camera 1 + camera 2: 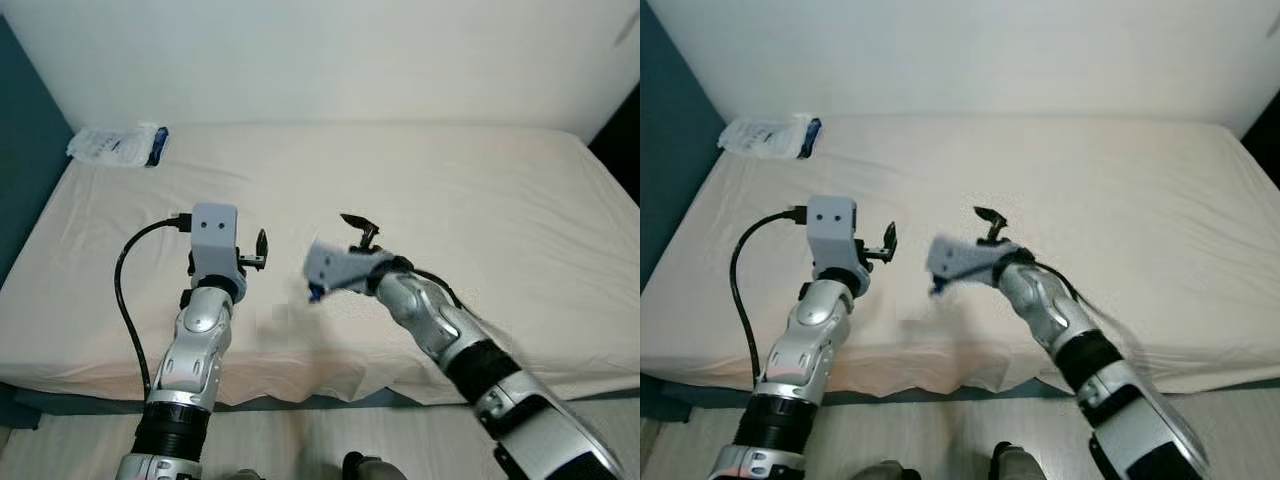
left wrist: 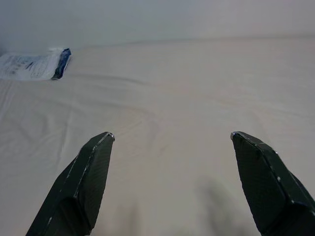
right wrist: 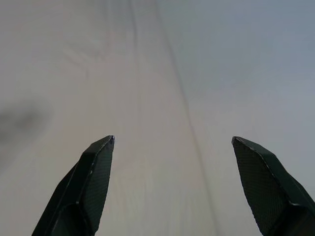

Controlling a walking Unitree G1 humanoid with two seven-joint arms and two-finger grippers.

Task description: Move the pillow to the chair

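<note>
Pillow (image 1: 118,146), small white w/ blue edge, lies at bed's (image 1: 480,190) far left corner by wall; prob. light, soft, slippery wrap, best pinched along near edge; left gripper (image 2: 170,142) & right gripper (image 3: 172,142) both spread wide, empty, well short of it.

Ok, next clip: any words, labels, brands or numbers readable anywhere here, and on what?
None can be read.
The white packet with a blue end, lying at the far left corner of the bed, carries dark print, but it is too small and blurred to make out.
No lettering can be made out on the left tool, the right tool or the grey wrist housings.
</note>
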